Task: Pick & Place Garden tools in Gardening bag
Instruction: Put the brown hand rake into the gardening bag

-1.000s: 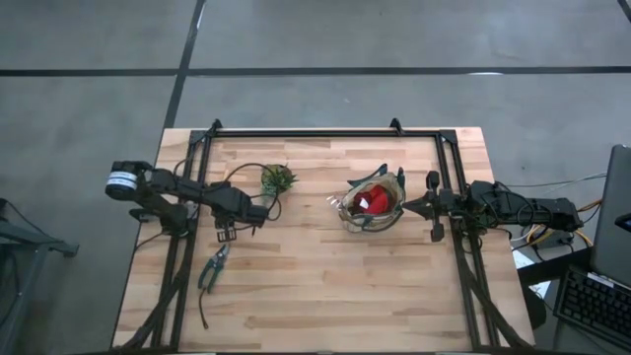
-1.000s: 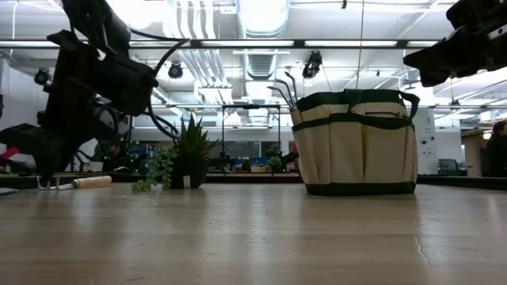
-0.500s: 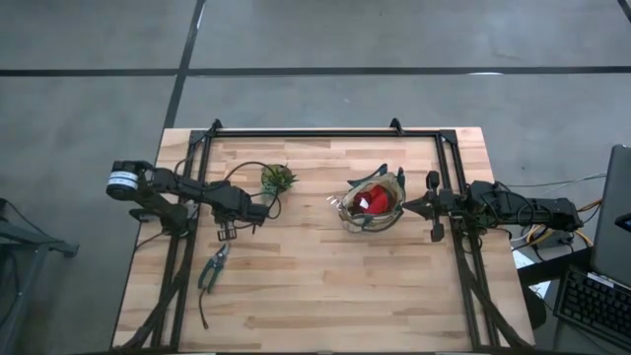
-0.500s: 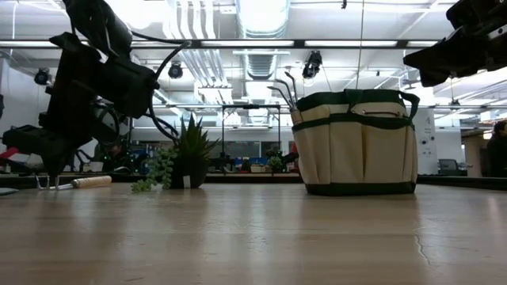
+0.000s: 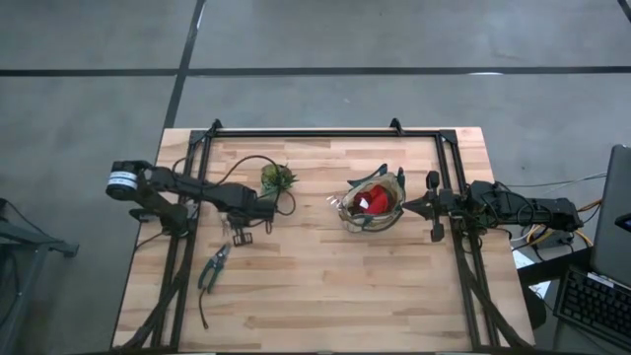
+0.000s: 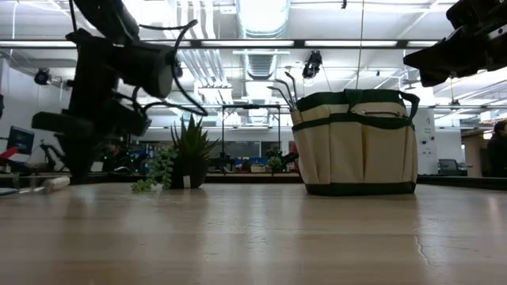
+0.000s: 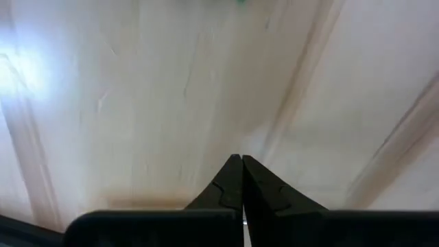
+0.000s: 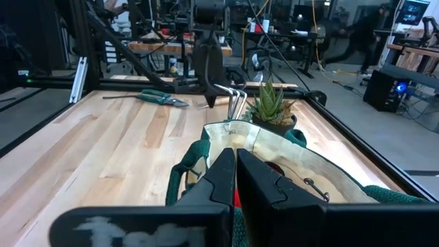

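Left gripper (image 7: 241, 159) is clenched, tips meeting, seemingly on nothing. It is just over bare table, not the hand fork (image 5: 240, 238) lying near the plant (image 5: 277, 178). The fork is light and rigid with a smooth handle, so grasp the wooden handle mid-length. Right gripper (image 8: 235, 165), closed, waits by the gardening bag (image 5: 373, 202).

Left gripper (image 7: 241, 161) closed; right gripper (image 8: 235, 154) closed, parked at table edge

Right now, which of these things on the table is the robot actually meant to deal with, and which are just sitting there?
Part of the job:
- gardening bag
- red glove, already in the bag
- green-handled pruners, on the table
- hand fork, beside the left arm

Just lying about:
- small leafy plant
- keyboard, off the table
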